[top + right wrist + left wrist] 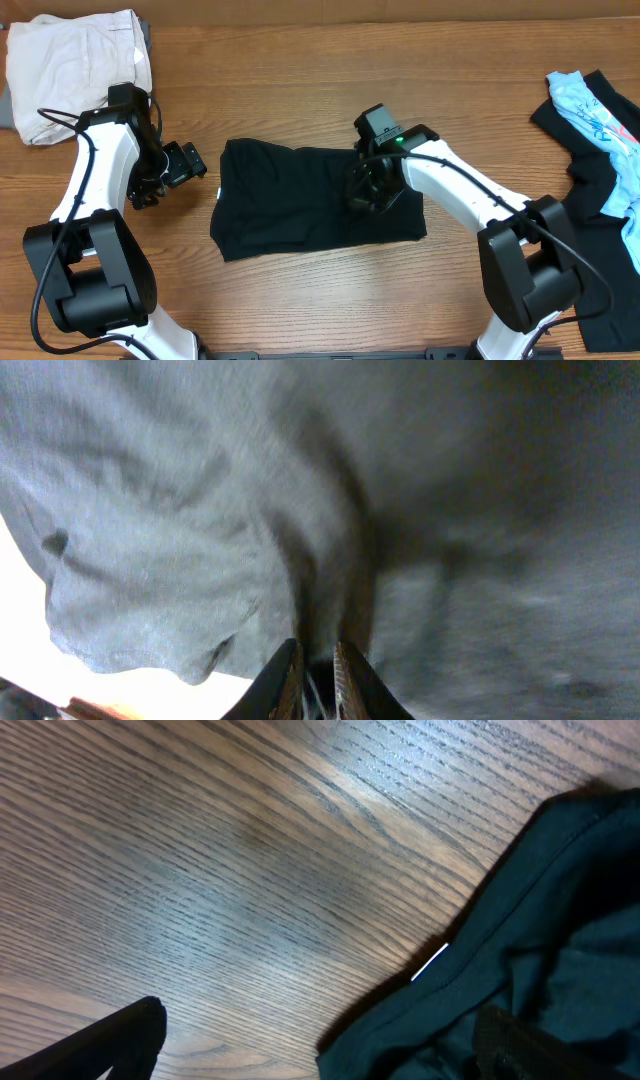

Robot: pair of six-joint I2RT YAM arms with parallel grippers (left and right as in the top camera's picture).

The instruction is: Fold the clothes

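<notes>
A black garment lies partly folded in the middle of the table. My right gripper is down on its right part and shut on a pinch of the black cloth. My left gripper hovers just left of the garment, open and empty. In the left wrist view its fingertips straddle bare wood and the garment's hemmed edge.
A folded cream garment sits at the back left corner. A pile of clothes lies at the right edge, a light blue printed piece on top of black ones.
</notes>
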